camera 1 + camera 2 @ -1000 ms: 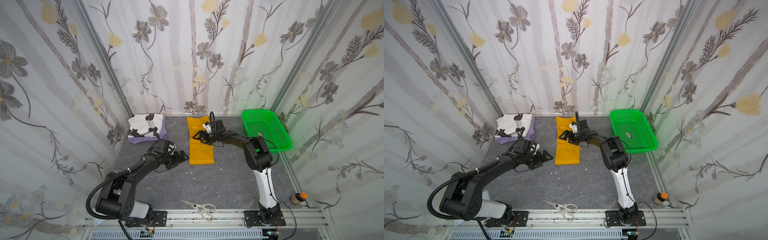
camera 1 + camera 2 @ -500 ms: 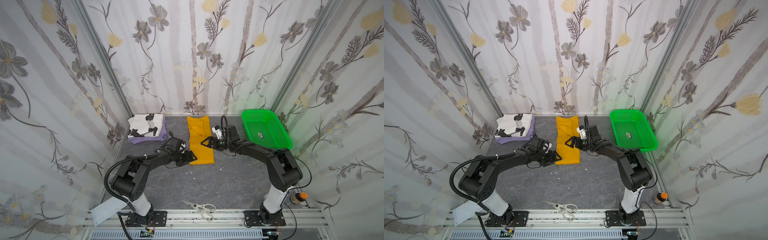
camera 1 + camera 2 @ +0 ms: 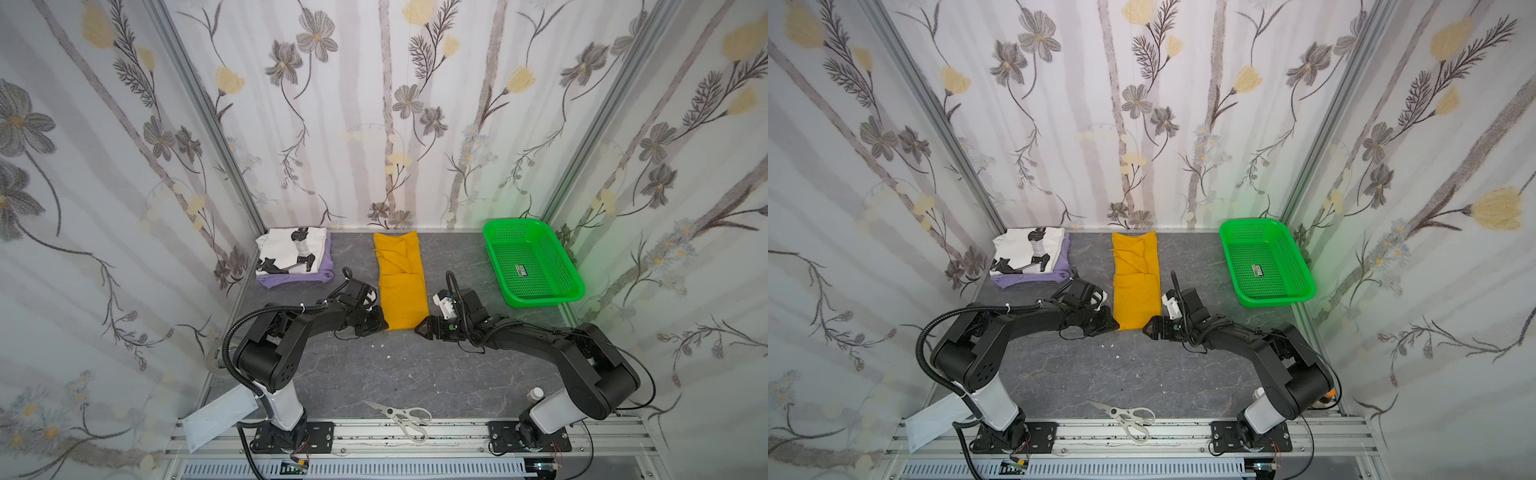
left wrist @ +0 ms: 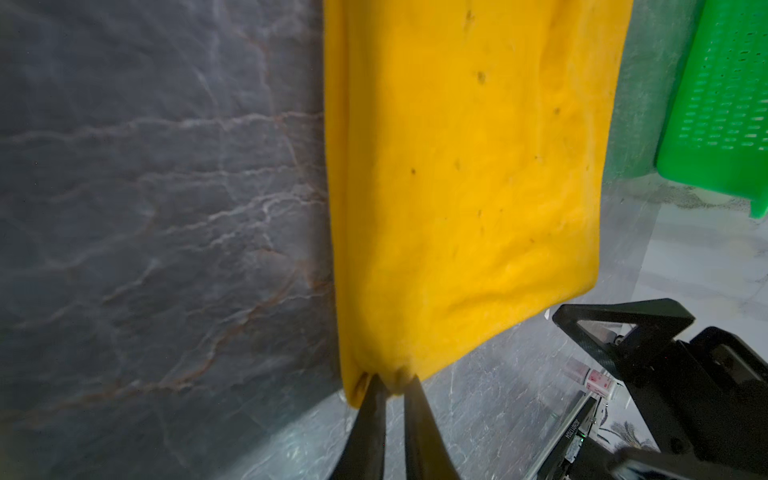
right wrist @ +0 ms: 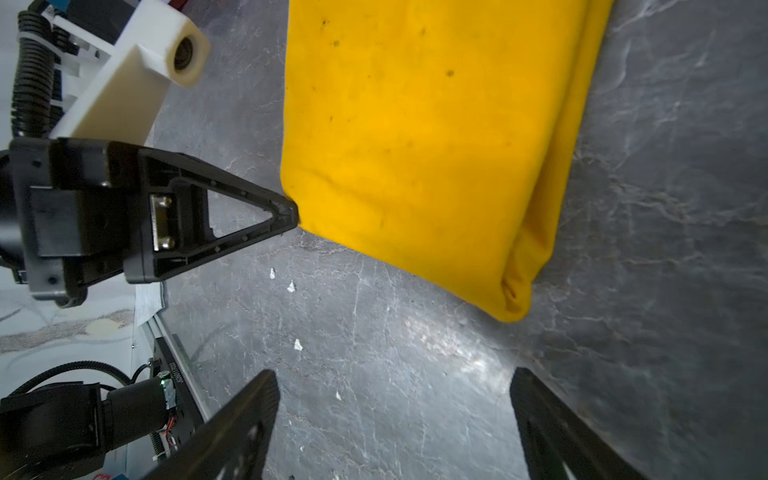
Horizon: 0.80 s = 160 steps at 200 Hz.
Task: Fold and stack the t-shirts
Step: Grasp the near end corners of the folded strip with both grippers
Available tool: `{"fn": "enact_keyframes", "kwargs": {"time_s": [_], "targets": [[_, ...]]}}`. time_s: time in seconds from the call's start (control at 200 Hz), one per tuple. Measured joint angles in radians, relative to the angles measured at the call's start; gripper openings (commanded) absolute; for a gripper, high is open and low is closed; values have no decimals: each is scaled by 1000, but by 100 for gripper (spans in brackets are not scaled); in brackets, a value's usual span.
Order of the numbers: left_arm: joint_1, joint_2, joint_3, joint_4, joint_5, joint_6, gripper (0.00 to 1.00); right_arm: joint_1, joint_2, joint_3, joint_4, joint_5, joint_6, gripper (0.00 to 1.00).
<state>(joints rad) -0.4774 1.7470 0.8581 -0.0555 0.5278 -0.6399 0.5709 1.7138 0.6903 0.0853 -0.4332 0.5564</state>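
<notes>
A mustard-yellow t-shirt [image 3: 401, 282] [image 3: 1138, 282], folded into a long strip, lies mid-table. My left gripper [image 3: 384, 325] [image 4: 392, 384] is shut on its near-left corner, with cloth pinched between the fingertips; its tip also shows in the right wrist view [image 5: 291, 216]. My right gripper [image 3: 419, 328] [image 5: 392, 399] stands open just short of the shirt's near-right corner [image 5: 513, 305], with only bare table between its fingers. At the back left, a folded white printed t-shirt [image 3: 293, 251] rests on a folded lavender t-shirt [image 3: 291, 279].
A green perforated basket [image 3: 532, 262] stands at the back right with a small label inside. Scissors [image 3: 401, 417] lie at the front edge. A small bottle [image 3: 536, 392] stands by the right arm's base. A pale flat sheet [image 3: 220, 419] hangs off the front left. White crumbs dot the table.
My left gripper reached the yellow shirt's near-left corner and closed on it. My right gripper came back from the shirt's middle to its near-right corner, still open.
</notes>
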Motion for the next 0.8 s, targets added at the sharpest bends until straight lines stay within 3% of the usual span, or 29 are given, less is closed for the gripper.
{"fn": "enact_keyframes", "kwargs": {"time_s": [0.485, 0.799], "targets": [[-18, -89, -126, 14, -11, 0, 8, 11, 24, -34, 8, 48, -27, 40], [-19, -101, -133, -1, -18, 5, 9, 16, 13, -60, 35, 49, -26, 46]]}}
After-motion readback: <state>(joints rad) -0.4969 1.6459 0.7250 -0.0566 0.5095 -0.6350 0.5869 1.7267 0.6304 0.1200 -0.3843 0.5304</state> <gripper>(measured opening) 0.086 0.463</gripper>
